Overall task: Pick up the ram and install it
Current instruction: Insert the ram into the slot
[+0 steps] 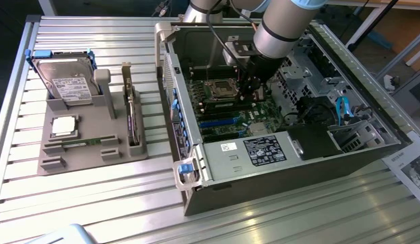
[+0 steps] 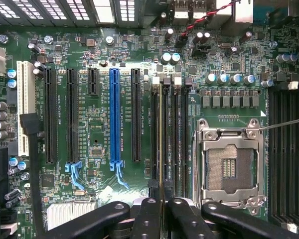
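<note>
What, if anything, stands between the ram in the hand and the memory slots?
Nothing visible: the ram, edge-on in the hand, lies along the bare memory slots beside the processor socket, with no cable crossing them.

The arm [image 1: 286,25] slants steeply down toward the motherboard [image 2: 97,172], and its gripper [image 1: 253,86] [image 2: 163,211] hangs just above that board, fingers pinched close on the ram [image 2: 161,134].

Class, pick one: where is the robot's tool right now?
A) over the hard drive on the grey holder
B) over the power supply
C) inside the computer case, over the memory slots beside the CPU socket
C: the tool holds the ram edge-on over the memory slots beside the CPU socket, inside the computer case.
</note>
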`<control>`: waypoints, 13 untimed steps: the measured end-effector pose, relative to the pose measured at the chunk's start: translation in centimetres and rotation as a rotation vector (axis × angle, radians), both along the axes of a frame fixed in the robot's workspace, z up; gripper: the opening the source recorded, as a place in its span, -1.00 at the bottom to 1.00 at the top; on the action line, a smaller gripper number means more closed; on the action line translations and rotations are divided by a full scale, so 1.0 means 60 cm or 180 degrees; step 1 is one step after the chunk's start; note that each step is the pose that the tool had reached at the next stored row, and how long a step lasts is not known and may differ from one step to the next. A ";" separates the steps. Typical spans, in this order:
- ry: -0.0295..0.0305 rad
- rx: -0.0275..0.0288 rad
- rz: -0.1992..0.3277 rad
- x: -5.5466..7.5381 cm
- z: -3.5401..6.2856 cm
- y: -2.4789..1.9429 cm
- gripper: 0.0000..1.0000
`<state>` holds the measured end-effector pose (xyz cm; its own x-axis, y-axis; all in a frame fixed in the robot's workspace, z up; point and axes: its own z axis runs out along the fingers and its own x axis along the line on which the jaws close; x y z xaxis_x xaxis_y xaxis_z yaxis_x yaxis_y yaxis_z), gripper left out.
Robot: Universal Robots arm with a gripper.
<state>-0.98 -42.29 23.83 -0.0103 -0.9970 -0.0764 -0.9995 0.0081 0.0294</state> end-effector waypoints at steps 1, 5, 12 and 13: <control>0.0000 0.0000 0.0012 0.000 0.000 0.0000 -0.76; 0.0000 0.0000 0.0018 0.000 0.000 0.0000 -0.76; 0.0000 0.0000 0.0024 0.000 0.000 0.0000 -0.76; 0.0000 0.0000 0.0026 0.000 0.000 0.0000 -0.76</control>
<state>-0.97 -42.29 23.83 -0.0023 -0.9971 -0.0763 -0.9996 0.0001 0.0294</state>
